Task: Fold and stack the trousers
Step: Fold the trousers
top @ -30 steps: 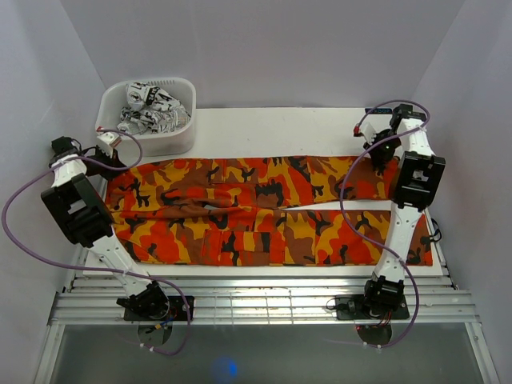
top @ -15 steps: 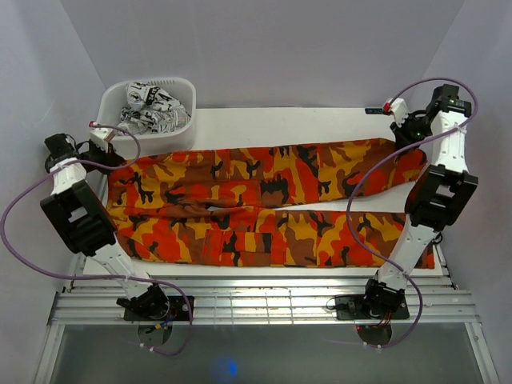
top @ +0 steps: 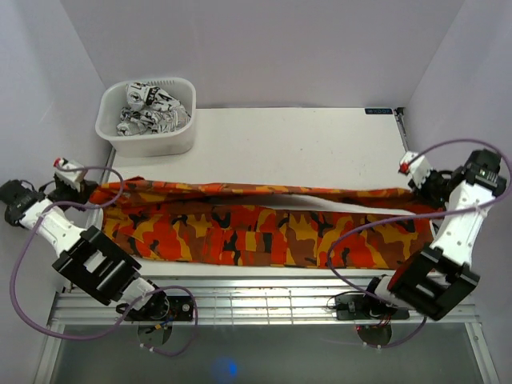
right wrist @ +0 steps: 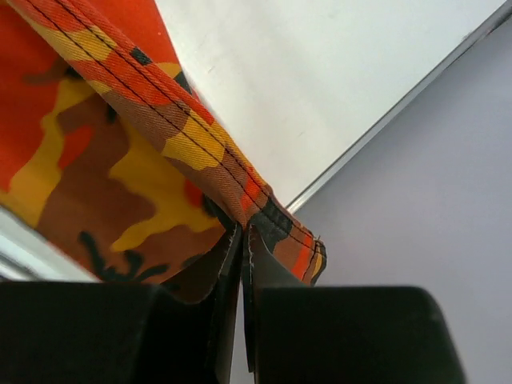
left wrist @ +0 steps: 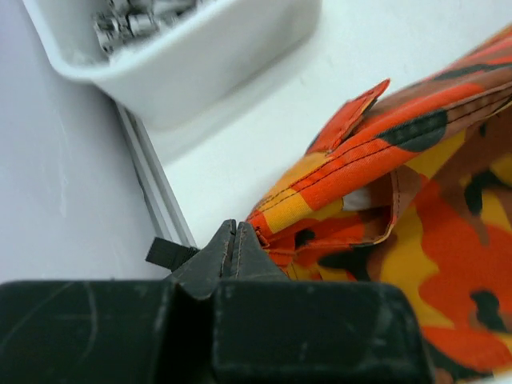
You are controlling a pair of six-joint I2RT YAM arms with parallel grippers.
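holding trousers edge stretched between both end effectors

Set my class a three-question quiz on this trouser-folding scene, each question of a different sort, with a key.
1. True or false: the left hand and the right hand are each shut on the trousers.
2. Where on the table does the white basket stand? A far left corner; B far right corner; C middle of the near edge.
3. What lies in the white basket?

Key: 1 true. 2 A. 3 black-and-white patterned cloth.
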